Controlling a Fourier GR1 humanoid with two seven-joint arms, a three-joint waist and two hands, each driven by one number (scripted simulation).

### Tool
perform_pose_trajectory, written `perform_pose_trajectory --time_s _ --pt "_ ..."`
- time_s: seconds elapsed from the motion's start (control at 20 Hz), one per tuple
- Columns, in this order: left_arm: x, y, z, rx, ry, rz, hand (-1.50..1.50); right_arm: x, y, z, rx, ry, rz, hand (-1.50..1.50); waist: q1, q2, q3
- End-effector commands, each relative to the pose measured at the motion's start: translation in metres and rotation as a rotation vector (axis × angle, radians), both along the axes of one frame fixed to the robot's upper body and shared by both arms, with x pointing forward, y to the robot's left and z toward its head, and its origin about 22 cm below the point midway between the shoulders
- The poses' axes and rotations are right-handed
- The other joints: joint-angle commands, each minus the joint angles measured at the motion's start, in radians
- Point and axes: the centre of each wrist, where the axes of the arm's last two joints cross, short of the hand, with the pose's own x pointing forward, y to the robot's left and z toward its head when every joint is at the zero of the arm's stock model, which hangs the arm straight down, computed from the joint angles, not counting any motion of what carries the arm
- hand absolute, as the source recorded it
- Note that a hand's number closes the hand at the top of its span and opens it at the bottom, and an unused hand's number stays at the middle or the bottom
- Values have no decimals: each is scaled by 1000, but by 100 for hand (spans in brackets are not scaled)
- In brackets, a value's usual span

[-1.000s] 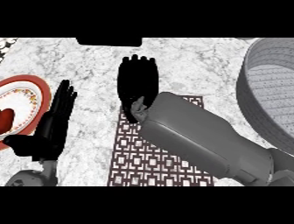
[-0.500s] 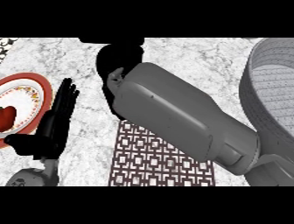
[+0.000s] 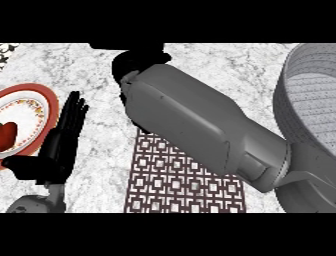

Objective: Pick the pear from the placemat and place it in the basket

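My right hand (image 3: 138,62) is raised over the far end of the patterned placemat (image 3: 178,177), with my grey forearm (image 3: 200,130) blocking most of it. I cannot tell how its fingers are set or whether they enclose anything. The pear is not visible; it may be hidden under the hand. My left hand (image 3: 56,145) rests open, fingers straight, beside the red-rimmed plate (image 3: 42,97) holding a red fruit (image 3: 3,135). I judge this the reach step. The next move requires lowering the hand to the pear on the placemat, then grasping it.
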Motion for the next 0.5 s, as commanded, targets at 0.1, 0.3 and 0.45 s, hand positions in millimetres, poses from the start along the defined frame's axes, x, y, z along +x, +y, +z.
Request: perform_pose_trajectory --time_s 0.1,0.3,0.45 --pt "3 6 14 -12 -1 2 0 -5 8 -13 -188 39 -129 -150 -13 -2 2" --pt "8 14 12 -11 12 36 0 -11 8 -20 -171 47 -98 -150 -44 -5 4" --pt "0 9 8 -11 -5 34 0 -22 8 -34 -147 63 -84 -150 -40 -4 3"
